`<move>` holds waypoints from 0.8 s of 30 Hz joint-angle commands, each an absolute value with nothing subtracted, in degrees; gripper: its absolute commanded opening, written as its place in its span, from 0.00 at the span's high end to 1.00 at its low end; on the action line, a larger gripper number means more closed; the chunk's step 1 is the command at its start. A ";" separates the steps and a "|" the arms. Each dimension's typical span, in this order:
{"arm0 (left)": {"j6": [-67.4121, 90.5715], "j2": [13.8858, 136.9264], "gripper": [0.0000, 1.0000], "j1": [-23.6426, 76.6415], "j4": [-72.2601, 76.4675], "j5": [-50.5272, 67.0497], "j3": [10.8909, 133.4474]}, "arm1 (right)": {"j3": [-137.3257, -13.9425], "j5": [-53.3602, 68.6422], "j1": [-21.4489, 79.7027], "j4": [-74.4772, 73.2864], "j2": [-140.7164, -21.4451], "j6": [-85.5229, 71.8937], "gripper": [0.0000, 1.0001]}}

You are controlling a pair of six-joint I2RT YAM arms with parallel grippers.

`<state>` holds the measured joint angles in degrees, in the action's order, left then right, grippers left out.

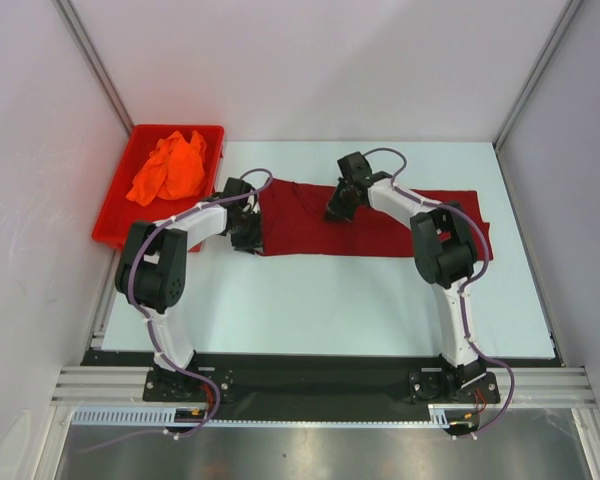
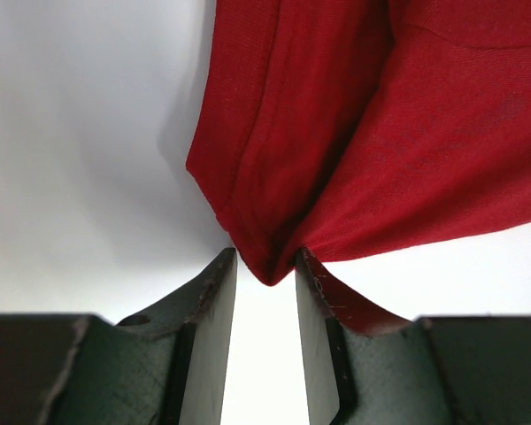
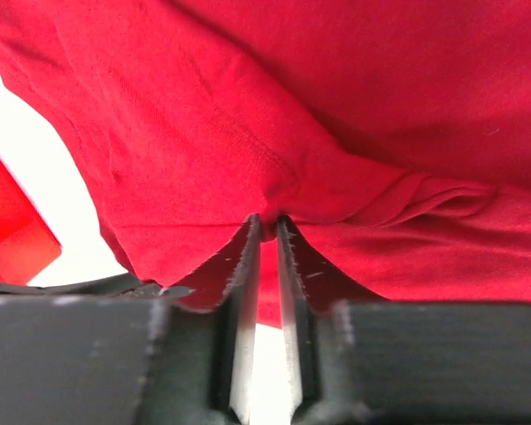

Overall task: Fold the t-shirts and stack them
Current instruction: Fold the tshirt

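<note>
The near half of the table [image 1: 330, 305] is bare white ahead of the arm bases, and the work lies past its middle. There the maroon t-shirt [image 1: 390, 232] is spread in a long band parallel to the far edge, running from left of centre almost to the right edge. It is partly doubled over, with loose ridges. The left gripper [image 2: 265, 258] sits at the band's left end. Its jaws stand apart, and a folded corner of the cloth dips into the gap between them. I do not see them pressing on it. The right gripper [image 3: 267, 221] is further in, on the band's far side near the middle of the table. Its jaws are drawn almost together on a small tuck of fabric, with puckers fanning out from the pinch. The shirt looks light, thin and limp, so it will likely sag and drag from any single hold and slip out of a shallow bite. In my judgement the better holds are hemmed edges and corners, where the layers are thick. Two holds set well apart along one edge should let the fold fall straight. At the far left corner the orange t-shirt [image 1: 170, 168] is bunched in a red bin [image 1: 108, 228], crumpled and just as soft. It will probably need lifting by an edge and spreading flat before any fold.
</note>
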<state>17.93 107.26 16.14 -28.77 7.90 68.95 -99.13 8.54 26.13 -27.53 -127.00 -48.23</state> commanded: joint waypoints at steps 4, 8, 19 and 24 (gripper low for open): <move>17.67 106.26 0.62 15.56 -29.18 8.17 68.03 | -100.72 7.65 21.01 -24.61 -126.56 -49.75 0.93; 17.67 106.08 0.62 15.56 -29.00 8.26 67.76 | -103.00 7.74 17.76 -24.70 -127.70 -48.08 0.87; 18.02 103.36 0.61 15.56 -30.06 9.31 69.17 | -113.56 8.53 12.04 -33.83 -129.65 -31.57 0.39; 19.42 100.55 0.59 15.47 -29.01 12.65 71.10 | -111.36 7.03 12.74 -36.90 -126.74 -27.34 0.39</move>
<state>18.15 105.06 16.05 -29.82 9.61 68.75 -111.20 8.38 11.81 -32.71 -130.82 -32.71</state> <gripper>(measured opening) 0.409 0.609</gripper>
